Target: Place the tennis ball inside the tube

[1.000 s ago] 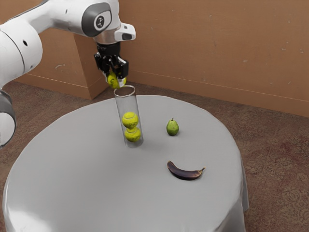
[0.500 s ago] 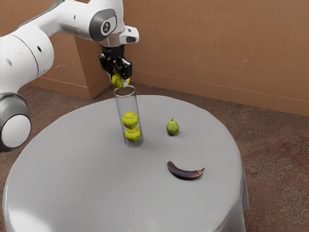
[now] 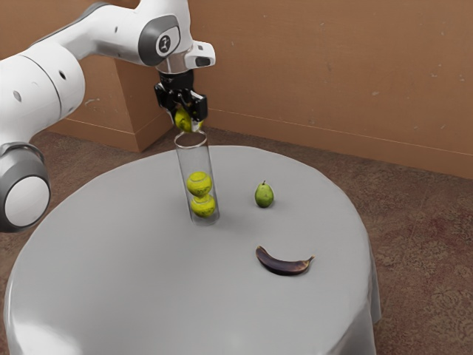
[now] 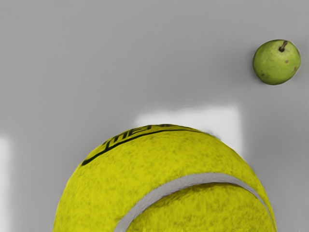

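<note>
The black two-finger gripper (image 3: 190, 123) has its fingers pinching a fuzzy yellow-green tennis ball (image 3: 185, 120) from two sides, just above the open rim of a clear, colourless cylindrical tube (image 3: 192, 157). In the exterior view the fingers cover part of the ball, and the exact gap between ball and rim is hard to judge, as is whether the ball is centred over the opening. In the wrist view the ball is cut off by the lower edge; its black lettering runs over the curve, so the word cannot be read whole, and a pale grey seam arcs across the felt. Being round, the ball has no long axis; that lettering is on the side toward the small green pear with a brown stem (image 4: 276, 62). The tube's long axis is upright, its mouth facing up and its base on the round table with a grey cloth (image 3: 126, 259). Inside it, two more yellow-green balls (image 3: 199, 183) are stacked, seen through the wall. The dark, curved banana (image 3: 284, 265) lies on the cloth, apart from the tube. The white robot arm (image 3: 44, 81) is cut off at the exterior view's left.
</note>
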`<state>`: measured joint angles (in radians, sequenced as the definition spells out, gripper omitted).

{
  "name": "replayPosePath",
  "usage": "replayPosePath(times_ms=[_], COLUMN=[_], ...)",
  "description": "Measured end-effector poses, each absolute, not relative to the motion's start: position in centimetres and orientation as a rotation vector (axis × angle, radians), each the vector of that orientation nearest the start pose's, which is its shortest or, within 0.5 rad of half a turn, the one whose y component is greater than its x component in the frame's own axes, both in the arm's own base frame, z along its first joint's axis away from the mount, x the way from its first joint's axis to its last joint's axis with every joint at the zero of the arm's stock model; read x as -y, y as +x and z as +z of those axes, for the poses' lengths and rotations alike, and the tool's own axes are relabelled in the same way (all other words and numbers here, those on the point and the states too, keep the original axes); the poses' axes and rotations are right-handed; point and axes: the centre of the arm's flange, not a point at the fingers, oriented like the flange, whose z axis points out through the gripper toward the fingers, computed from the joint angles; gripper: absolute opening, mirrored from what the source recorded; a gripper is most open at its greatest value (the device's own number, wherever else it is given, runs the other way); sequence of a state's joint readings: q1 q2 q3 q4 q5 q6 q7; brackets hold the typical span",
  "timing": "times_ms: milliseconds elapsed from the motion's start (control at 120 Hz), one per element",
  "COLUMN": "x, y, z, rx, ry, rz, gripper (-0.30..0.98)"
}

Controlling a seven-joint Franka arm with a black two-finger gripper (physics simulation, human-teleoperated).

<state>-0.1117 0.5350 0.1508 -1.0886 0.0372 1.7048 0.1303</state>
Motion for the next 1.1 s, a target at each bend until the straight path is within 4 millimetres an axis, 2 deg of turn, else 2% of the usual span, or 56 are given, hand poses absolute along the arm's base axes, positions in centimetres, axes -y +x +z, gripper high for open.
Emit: replayPosePath(times_ms=[300,467,517,567,700,775,900,975,1100], x=[0.1,0.2,0.2,-0.1,-0.7,-0.9,-0.8,-0.9,-0.9], y=[71.4,71.4,71.2,70.2,66.2,63.5,60.3,59.2,58.7], z=[52.8,52.8,53.4,54.1,56.8,58.7,62.1,62.8,62.8], rx=[-0.190,-0.197,-0.197,-0.193,-0.180,-0.178,-0.188,-0.188,-0.189], ry=[-3.043,-3.047,-3.049,-3.056,-3.096,-3.114,-3.127,-3.132,-3.135], rz=[-0.110,-0.108,-0.117,-0.112,-0.082,-0.070,-0.063,-0.039,0.000], gripper=[0.53,0.61,0.63,0.64,0.66,0.67,0.68,0.68,0.68])
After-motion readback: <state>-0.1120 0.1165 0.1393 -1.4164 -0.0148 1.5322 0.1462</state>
